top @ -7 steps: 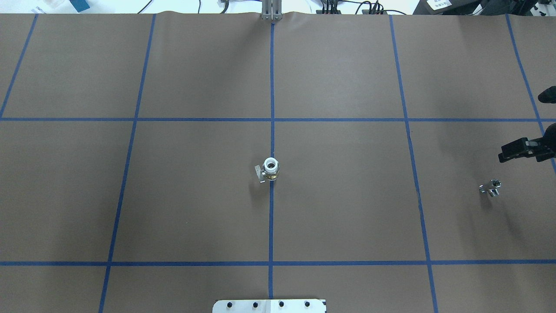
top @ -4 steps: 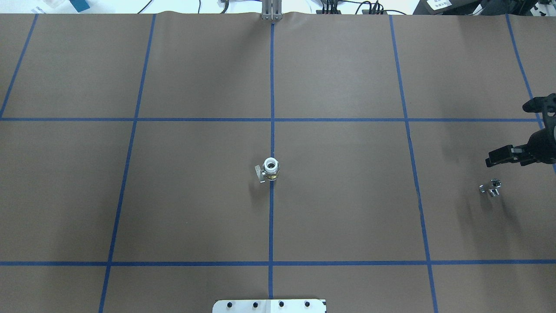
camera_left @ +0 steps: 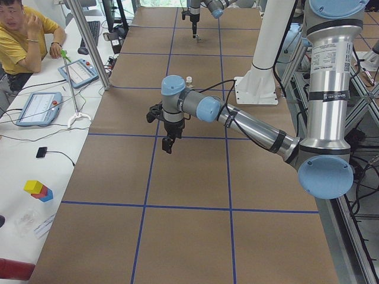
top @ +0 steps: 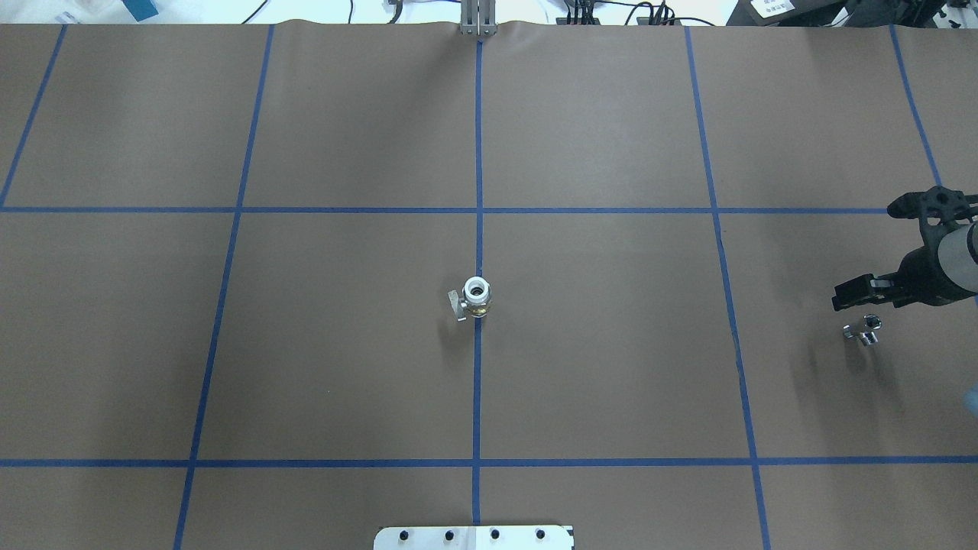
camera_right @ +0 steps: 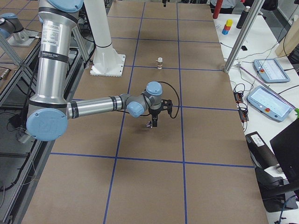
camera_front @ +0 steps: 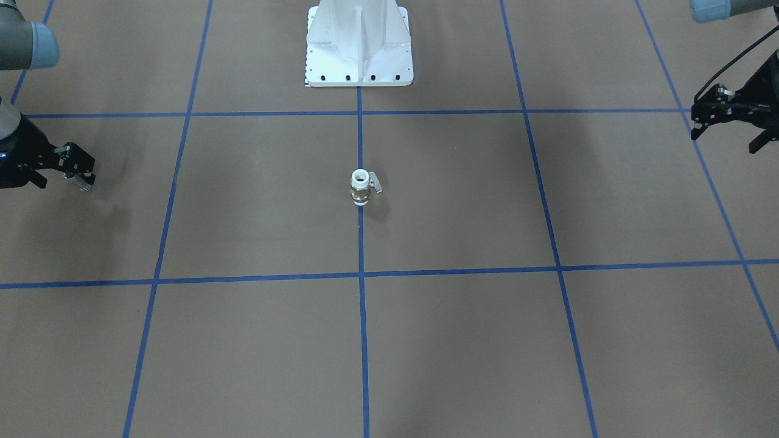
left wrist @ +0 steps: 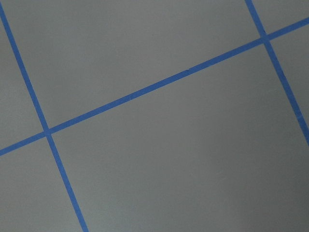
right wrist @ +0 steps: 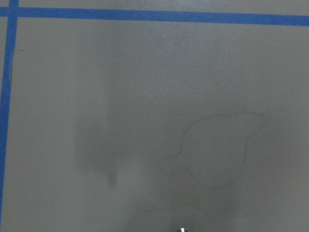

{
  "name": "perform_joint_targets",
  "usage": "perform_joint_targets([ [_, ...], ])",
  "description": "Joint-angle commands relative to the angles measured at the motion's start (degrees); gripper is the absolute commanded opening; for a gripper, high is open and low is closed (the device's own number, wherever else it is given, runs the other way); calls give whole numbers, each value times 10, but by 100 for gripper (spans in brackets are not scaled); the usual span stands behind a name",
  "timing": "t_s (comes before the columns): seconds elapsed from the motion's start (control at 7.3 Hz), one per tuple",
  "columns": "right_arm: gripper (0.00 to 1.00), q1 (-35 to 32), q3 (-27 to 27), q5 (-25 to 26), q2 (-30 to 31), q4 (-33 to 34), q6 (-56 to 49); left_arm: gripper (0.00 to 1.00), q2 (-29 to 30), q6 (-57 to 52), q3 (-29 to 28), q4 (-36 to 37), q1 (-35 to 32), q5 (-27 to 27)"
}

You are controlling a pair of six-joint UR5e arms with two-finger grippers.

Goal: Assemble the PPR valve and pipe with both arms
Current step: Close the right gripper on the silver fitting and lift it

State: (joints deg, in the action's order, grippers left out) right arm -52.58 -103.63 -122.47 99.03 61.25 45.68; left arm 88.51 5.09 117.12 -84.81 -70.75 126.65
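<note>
The valve stood upright mid-table. The front and left views showed the left fingers, spread and empty. Overhead, the right fingers hung just beside the pipe, their gap unclear.

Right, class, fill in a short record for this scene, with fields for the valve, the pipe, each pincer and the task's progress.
PPR valve: upright on the centre tape line, nothing touching it
pipe: lies far out on the robot's right, apart from the valve
right pincer: close by the pipe, not gripping it
left pincer: far out on the robot's left, holding nothing
progress: the parts are not yet joined
</note>
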Motion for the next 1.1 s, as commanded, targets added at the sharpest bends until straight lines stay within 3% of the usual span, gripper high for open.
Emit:
perform_joint_targets([
  [0.0,81,8,2,7,6,1,1,100,0,0,0,0,1,0],
  [0.41,77,14,1,7,19,3,1,100,1,0,0,0,1,0],
  [0.96,8,15,-1,-3,20,4,2,100,1,0,1,0,1,0],
])
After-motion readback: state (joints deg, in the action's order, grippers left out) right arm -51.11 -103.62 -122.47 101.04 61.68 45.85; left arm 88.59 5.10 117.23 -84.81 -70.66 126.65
